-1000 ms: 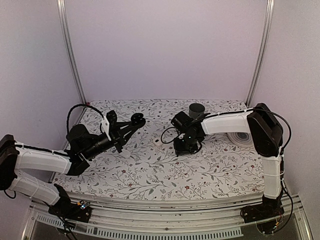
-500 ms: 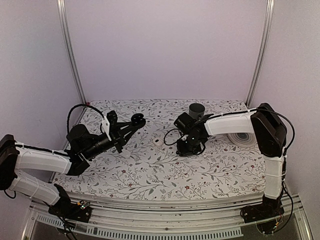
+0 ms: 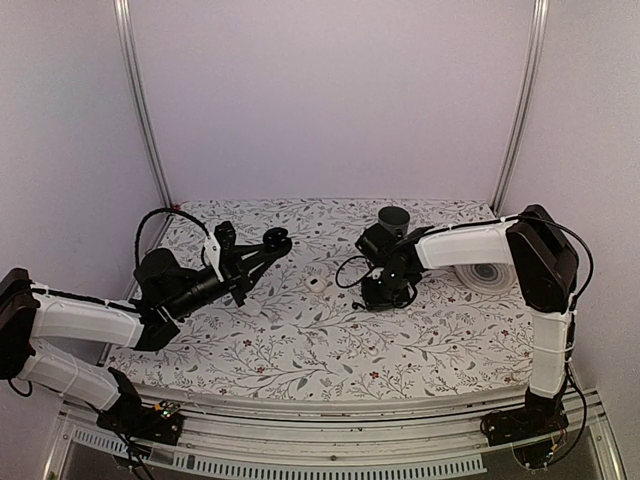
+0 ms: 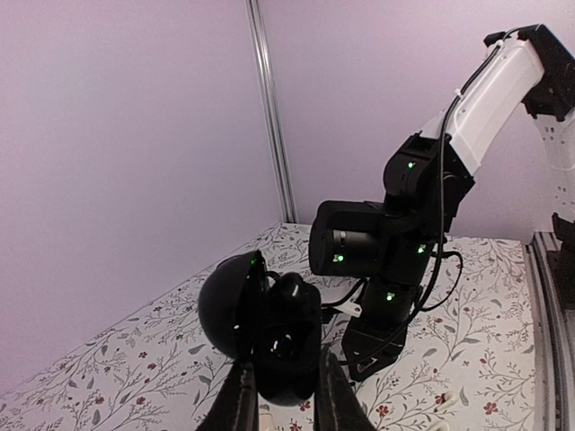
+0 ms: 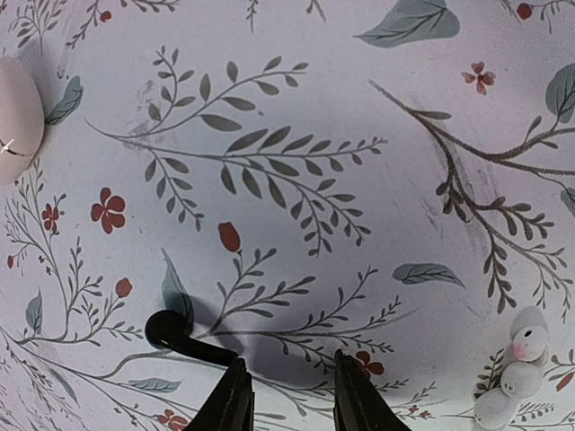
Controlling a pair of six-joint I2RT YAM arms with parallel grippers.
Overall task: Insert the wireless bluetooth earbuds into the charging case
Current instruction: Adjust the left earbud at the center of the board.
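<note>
A table (image 3: 300,345) under a white cloth (image 3: 250,360) printed with leafy twigs and red flowers. A grey mug (image 3: 393,217) stands far back, right of the middle. A ringed disc (image 3: 487,273) lies at the right side. A small white piece (image 3: 316,284) lies near the middle. The right wrist view shows a black earbud (image 5: 171,332) flat on the cloth, a knobbly white bit (image 5: 518,373) well apart from it, and a pale rounded lump (image 5: 16,117) cut by the edge.

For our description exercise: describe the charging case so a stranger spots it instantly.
Follow the left arm out over the floral table. The left gripper pinches the charging case: glossy black, lid hinged open, unlike the upright grey mug.
</note>
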